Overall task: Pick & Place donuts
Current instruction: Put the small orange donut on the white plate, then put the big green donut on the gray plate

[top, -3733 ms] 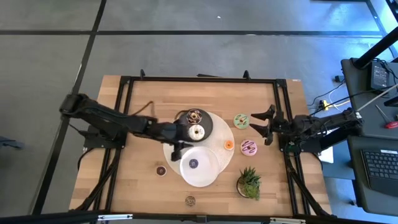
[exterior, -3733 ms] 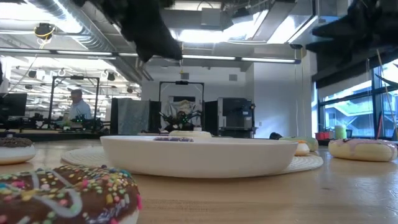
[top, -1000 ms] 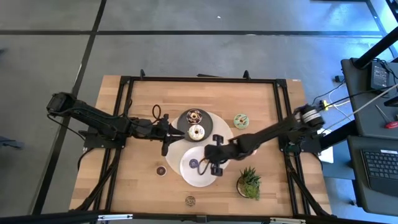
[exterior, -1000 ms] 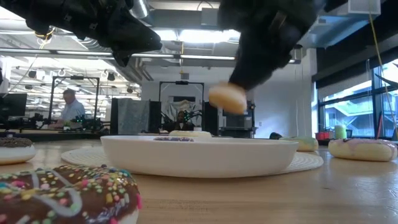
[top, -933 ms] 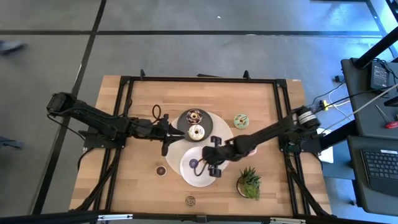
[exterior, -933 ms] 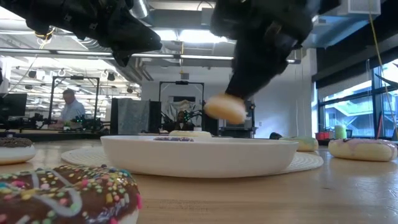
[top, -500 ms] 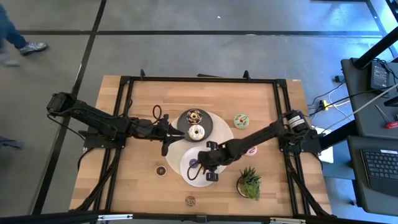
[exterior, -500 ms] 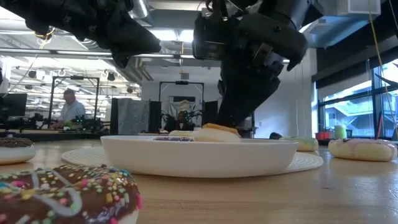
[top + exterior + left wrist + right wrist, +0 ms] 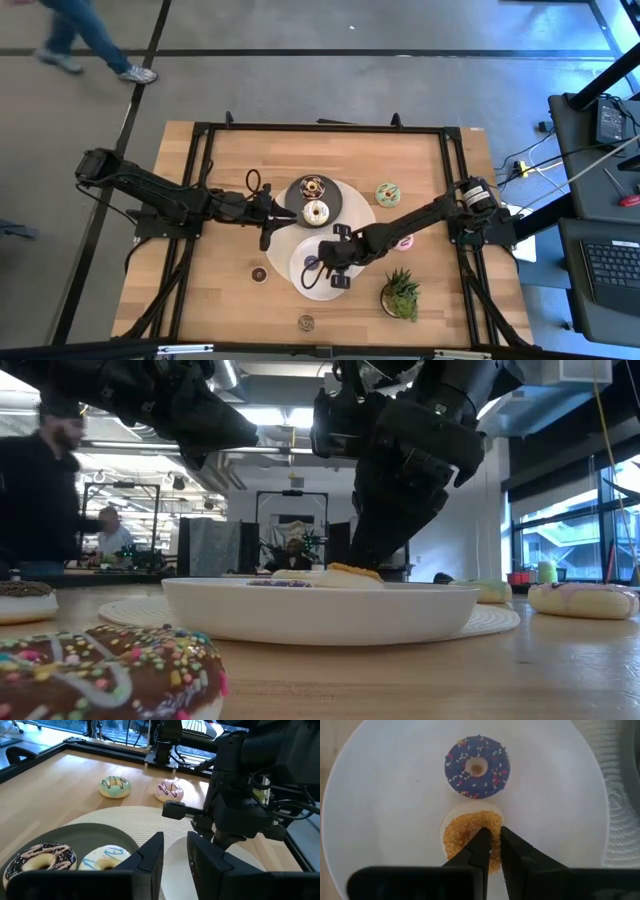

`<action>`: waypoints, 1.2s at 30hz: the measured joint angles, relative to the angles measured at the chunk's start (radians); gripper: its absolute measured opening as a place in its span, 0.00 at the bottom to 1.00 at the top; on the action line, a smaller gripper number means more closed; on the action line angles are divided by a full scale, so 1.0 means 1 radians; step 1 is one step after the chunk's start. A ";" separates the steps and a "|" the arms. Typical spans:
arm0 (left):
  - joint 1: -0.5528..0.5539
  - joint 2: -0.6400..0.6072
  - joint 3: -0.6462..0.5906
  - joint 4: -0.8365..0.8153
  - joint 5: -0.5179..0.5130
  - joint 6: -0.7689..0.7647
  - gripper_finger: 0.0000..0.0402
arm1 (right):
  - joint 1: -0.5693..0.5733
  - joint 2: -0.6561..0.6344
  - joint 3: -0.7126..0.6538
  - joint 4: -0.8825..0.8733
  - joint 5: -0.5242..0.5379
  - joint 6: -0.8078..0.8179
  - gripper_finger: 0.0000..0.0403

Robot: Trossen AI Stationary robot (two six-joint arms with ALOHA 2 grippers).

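Progress: The task stood roughly at its midpoint. Four donuts lay on plates and four lay on the bare counter point(image 9: 220, 200).

Right arm: The right tool point(image 9: 491, 851) was lowered over the white plate point(image 9: 380, 785), near the middle of the counter. Its fingers were nearly closed, pinching one side of the orange mini donut's point(image 9: 470, 837) ring. The donut rested on the plate surface, just beside the purple mini donut point(image 9: 477, 766). Release appeared to be the step in hand.

Left arm: The left tool point(image 9: 175, 852) waited off the dark grey plate's point(image 9: 340, 200) left edge, fingers slightly apart and gripping nothing.

Placed items:
- Dark grey plate: brown iced donut point(image 9: 313, 186) and white iced donut point(image 9: 316, 212).
- White plate: purple mini and orange mini.

Remaining items:
- Green iced donut point(image 9: 388, 193), toward the far right of the counter.
- Pink iced donut point(image 9: 169, 791), on the counter by the right arm, partly hidden from overhead.
- Dark brown mini donut point(image 9: 259, 273), left of the white plate toward the near edge.
- Brown mini donut with sprinkles, at the near edge.

Count: Eight donuts, two plates, two tools. A potted plant point(image 9: 401, 296) stood near the near right corner.
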 joint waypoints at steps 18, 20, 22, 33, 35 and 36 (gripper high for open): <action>0.000 0.000 0.000 0.000 0.000 0.000 0.21 | -0.010 0.000 0.000 -0.021 -0.018 -0.003 0.37; 0.000 0.000 0.000 0.000 0.000 0.000 0.21 | -0.010 0.000 0.000 -0.021 -0.018 -0.002 0.40; 0.000 0.000 0.000 0.000 0.000 0.000 0.21 | -0.010 -0.004 -0.001 -0.022 -0.018 -0.002 0.42; -0.016 0.043 0.014 0.054 -0.004 -0.039 0.21 | -0.010 -0.012 0.042 -0.083 -0.018 -0.004 0.42; -0.040 0.097 0.023 0.053 -0.009 -0.014 0.21 | -0.010 -0.012 0.043 -0.088 -0.018 -0.005 0.42; -0.051 0.122 0.027 0.054 -0.018 -0.006 0.21 | -0.010 -0.012 0.043 -0.093 -0.018 -0.005 0.42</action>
